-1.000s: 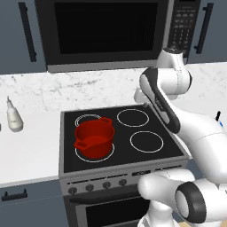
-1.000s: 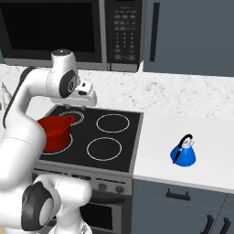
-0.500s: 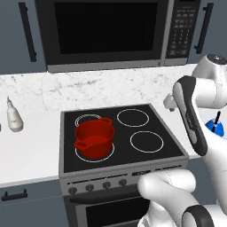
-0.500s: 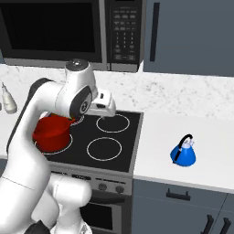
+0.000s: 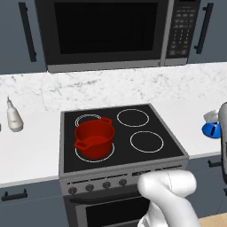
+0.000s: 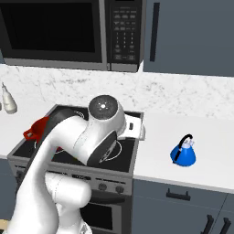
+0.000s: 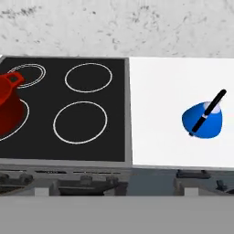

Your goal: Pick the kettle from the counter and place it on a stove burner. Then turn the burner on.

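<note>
Fingers spread wide, holding nothing, kettle [image 7: 202,119] alone on counter [image 7: 169,87]

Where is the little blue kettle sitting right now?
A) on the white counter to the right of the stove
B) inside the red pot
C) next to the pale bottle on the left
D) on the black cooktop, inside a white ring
A: the kettle stands on the white counter right of the cooktop, well apart from the red pot.
</note>
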{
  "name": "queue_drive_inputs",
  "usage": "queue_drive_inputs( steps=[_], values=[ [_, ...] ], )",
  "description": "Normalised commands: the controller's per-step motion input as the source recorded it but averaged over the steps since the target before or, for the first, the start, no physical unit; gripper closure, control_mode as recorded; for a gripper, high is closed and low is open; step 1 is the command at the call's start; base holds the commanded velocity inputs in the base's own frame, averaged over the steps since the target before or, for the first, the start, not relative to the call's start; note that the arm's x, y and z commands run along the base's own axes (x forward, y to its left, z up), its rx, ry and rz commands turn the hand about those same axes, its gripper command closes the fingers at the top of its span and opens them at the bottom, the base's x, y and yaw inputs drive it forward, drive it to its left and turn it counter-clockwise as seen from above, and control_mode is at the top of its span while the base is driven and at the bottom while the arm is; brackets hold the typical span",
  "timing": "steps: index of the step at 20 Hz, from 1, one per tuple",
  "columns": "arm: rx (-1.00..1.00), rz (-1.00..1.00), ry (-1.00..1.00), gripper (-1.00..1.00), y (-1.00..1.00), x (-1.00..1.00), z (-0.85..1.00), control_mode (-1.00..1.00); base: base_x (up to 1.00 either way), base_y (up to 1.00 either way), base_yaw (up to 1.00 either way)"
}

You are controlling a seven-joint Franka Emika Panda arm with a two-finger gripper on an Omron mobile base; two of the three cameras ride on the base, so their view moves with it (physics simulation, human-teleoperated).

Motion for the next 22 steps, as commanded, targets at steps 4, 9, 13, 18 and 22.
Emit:
queue_drive_inputs(
  steps=[4, 9, 13, 18, 22],
  values=[
    [-0.01, -0.03, -0.20, -1.00, -0.98, -0.47, 0.02, -1.00, 0.00, 0.00, 0.00],
    [-0.07, -0.11, -0.08, -1.00, -1.00, -0.02, 0.00, -1.00, 0.00, 0.00, 0.00],
    [-0.03, -0.19, 0.07, -1.00, -1.00, 0.57, 0.00, -1.00, 0.00, 0.00, 0.00],
    [0.00, -0.13, 0.15, -1.00, -0.75, 0.94, -0.02, -1.00, 0.00, 0.00, 0.00],
    [0.00, -0.09, 0.23, -1.00, -0.28, 0.95, -0.13, -1.00, 0.00, 0.00, 0.00]
  ],
)
